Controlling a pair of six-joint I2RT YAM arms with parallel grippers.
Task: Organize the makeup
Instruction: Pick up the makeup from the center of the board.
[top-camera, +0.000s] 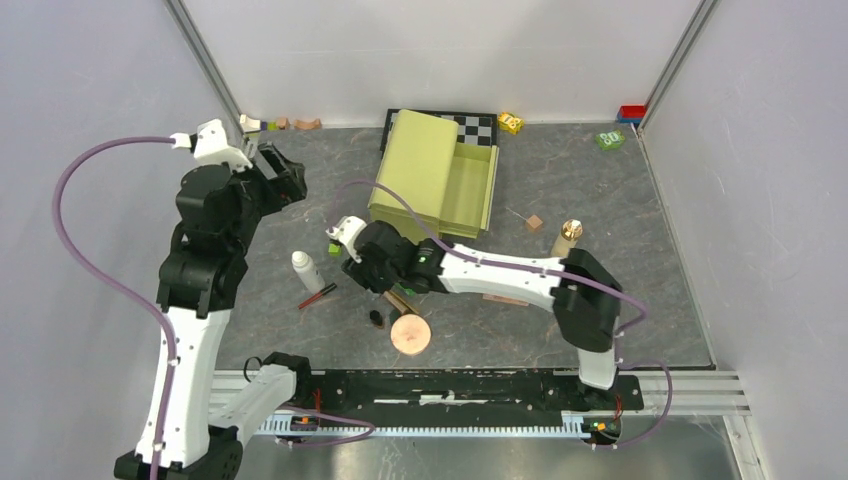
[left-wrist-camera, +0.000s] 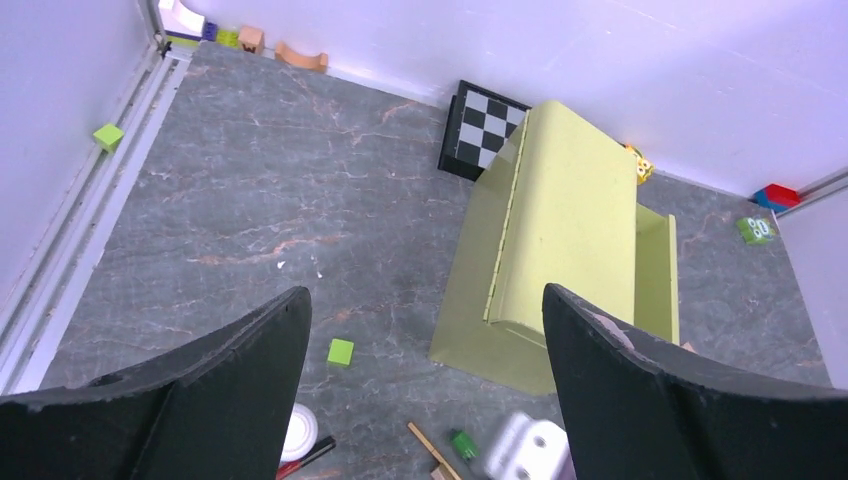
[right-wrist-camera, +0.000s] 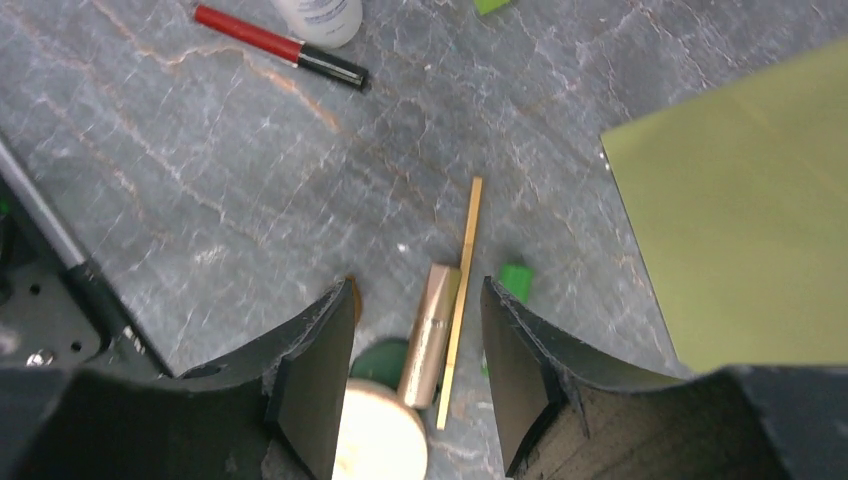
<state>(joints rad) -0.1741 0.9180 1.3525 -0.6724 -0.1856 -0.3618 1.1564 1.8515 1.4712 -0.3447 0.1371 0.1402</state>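
While my right gripper (right-wrist-camera: 418, 292) stands open astride it, bronze tube (right-wrist-camera: 428, 335): probably light, rigid, slick, apt to roll; take across mid-barrel. My left gripper (left-wrist-camera: 425, 295): open, empty.

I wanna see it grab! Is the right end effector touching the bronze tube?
Apart. In the right wrist view, the bronze tube lies between the fingers of the right end effector, with gaps on both sides.
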